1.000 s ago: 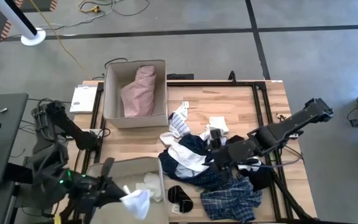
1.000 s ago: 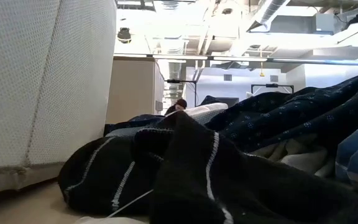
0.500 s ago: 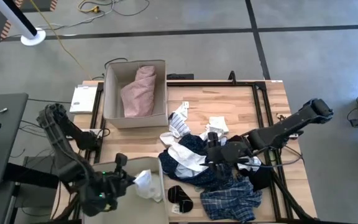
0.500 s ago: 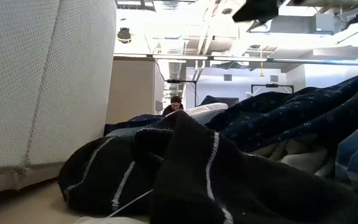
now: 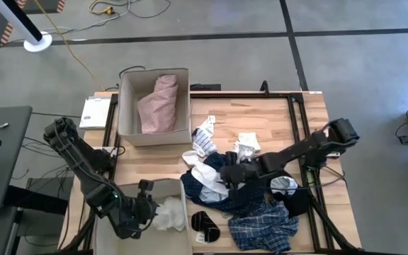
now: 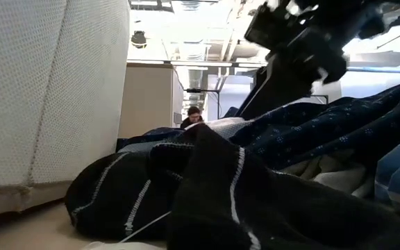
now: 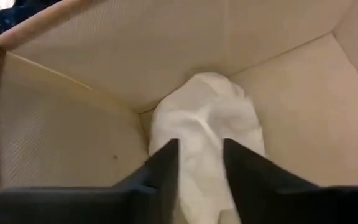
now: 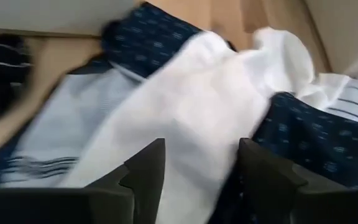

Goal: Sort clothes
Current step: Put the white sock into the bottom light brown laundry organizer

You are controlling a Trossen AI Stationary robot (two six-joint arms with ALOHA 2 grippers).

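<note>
My left gripper (image 5: pixel 153 209) is inside the near tan cardboard box (image 5: pixel 129 193), partly open above a bunched white garment (image 7: pixel 204 118). My right gripper (image 5: pixel 225 174) is open over the left part of the clothes pile (image 5: pixel 243 202) in the middle of the table. Its fingers stand just above a white garment (image 8: pixel 191 106) that lies between navy dotted cloth (image 8: pixel 309 146) and pale blue striped cloth (image 8: pixel 73 143). Black socks (image 5: pixel 204 223) and a blue plaid garment (image 5: pixel 264 230) lie at the pile's near edge. My left gripper is opening and letting go of the bunched white garment (image 7: pixel 201 155). The fingers slant down into the box from the table's left. The garment lies on the box floor against the wall corner.
The far cardboard box (image 5: pixel 127 106) holds a pink garment (image 5: pixel 158 103). A small white garment (image 5: pixel 248 142) and a striped one (image 5: pixel 204 138) lie on bare wood behind the pile. A white pad (image 5: pixel 94 112) sits at the table's far left. A person shows far off in the low view (image 6: pixel 194 114).
My left gripper has carried the white garment down into the near box, where the garment now rests. My right gripper has moved toward the table's left and down over the pile, staying open.
</note>
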